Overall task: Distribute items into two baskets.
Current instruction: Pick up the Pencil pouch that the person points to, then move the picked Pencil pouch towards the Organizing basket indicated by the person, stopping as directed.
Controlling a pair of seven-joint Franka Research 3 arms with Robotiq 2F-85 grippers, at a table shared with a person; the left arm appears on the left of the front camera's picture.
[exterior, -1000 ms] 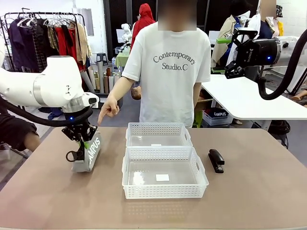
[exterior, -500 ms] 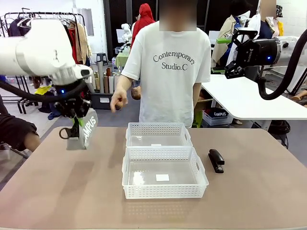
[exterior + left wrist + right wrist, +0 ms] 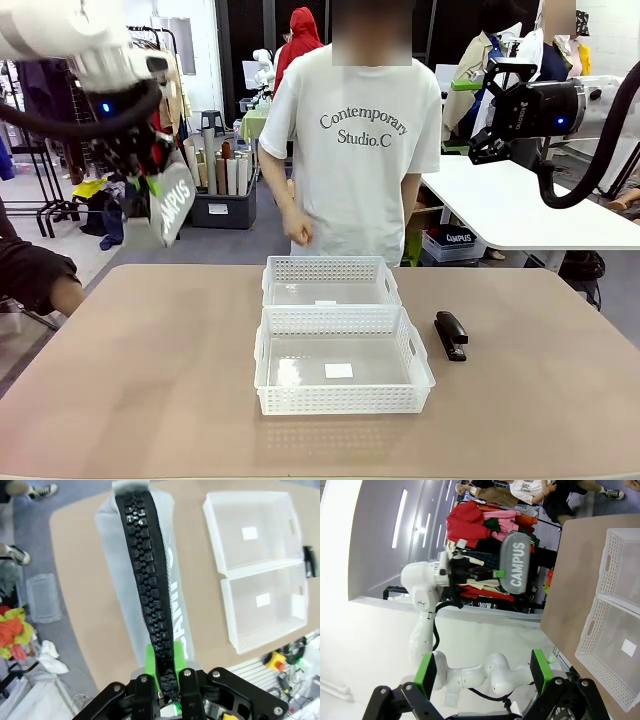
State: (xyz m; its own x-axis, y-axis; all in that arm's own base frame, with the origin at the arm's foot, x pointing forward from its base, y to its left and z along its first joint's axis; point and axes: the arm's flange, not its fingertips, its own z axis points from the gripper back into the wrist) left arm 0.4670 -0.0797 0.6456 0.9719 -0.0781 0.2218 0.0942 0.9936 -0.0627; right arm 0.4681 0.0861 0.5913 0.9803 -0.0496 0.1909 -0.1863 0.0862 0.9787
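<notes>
The grey pouch [image 3: 173, 203] with white "CAMPUS" lettering hangs high over the table's far left corner, and my left gripper [image 3: 148, 178] is shut on it. In the left wrist view the green pads [image 3: 150, 656] pinch the pouch [image 3: 130, 565] at its black zipper. The two white baskets stand end to end mid-table, the far basket [image 3: 330, 266] touching the near basket [image 3: 345, 402]. The black stapler [image 3: 450, 335] lies on the table just right of them. My right gripper [image 3: 487, 110] is raised at the upper right, open [image 3: 482, 672], with nothing between its fingers.
A person in a white T-shirt stands at the far side behind the baskets, one hand [image 3: 297, 232] hanging low by the table edge. The brown tabletop [image 3: 150, 380] is bare left of the baskets. Clothes racks and a second white table [image 3: 520, 215] stand behind.
My left arm has lifted the pouch from the table's left side up into the air. The person's pointing hand has drawn back and dropped. The right arm has not moved.
</notes>
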